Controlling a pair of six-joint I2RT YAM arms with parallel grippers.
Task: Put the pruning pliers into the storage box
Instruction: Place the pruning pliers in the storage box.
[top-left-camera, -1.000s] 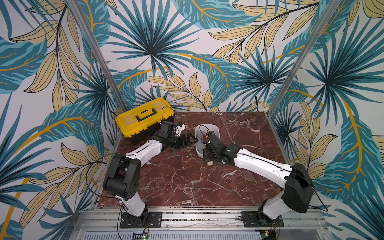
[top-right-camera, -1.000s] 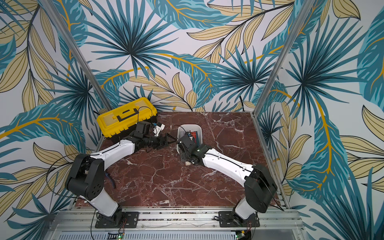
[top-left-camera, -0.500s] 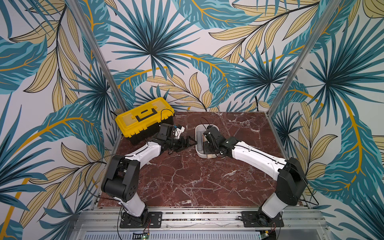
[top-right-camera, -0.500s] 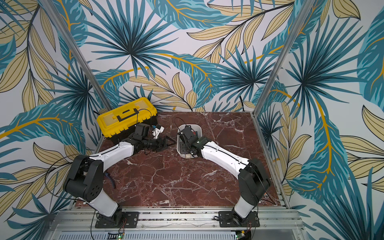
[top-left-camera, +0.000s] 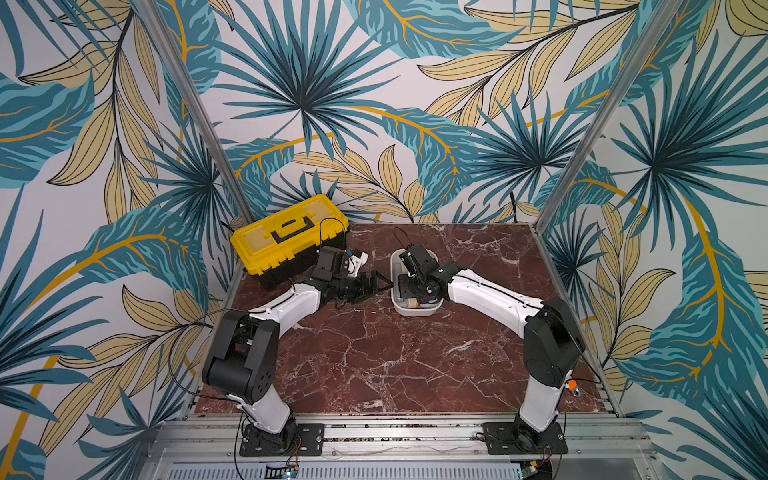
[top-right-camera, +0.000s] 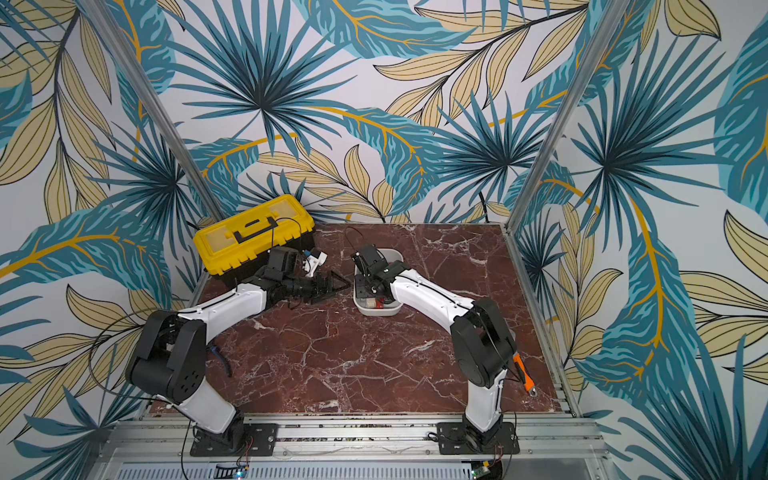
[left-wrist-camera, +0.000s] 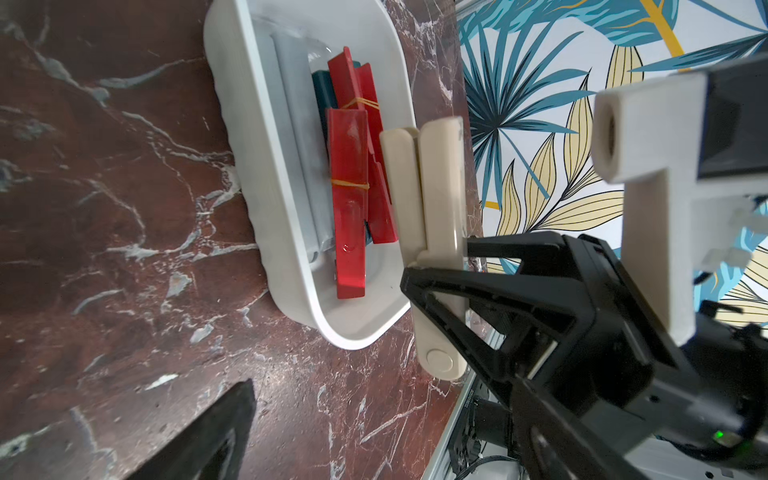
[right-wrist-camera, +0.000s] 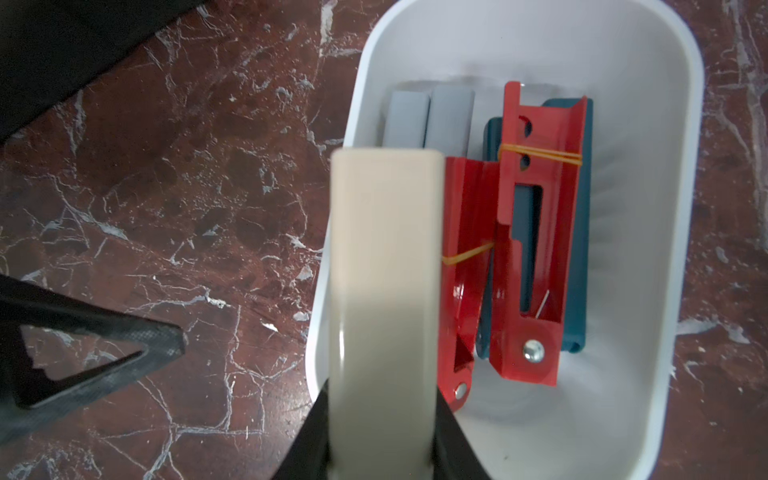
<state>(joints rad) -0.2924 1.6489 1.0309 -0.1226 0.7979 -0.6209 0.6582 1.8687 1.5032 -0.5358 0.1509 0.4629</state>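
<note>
The marbled surface (top-left-camera: 374, 357) carries the yellow toolbox (top-left-camera: 286, 239) behind the left jaws and the storage box (right-wrist-camera: 648, 166) directly beneath the right jaws. The right jaws are clenched on the beige pruning pliers (right-wrist-camera: 386, 270), held lengthwise above the box. The left jaws stand released and empty just beside it. Inside lie red pliers (right-wrist-camera: 536, 232), teal pliers (right-wrist-camera: 582, 249) and grey pliers (right-wrist-camera: 428, 120). The drop would likely go best with the bar moved clear of the wall, kept parallel to the others, lowered, then released. A second earlier the right arm was at the box's front end; it has since reached over the middle.
</note>
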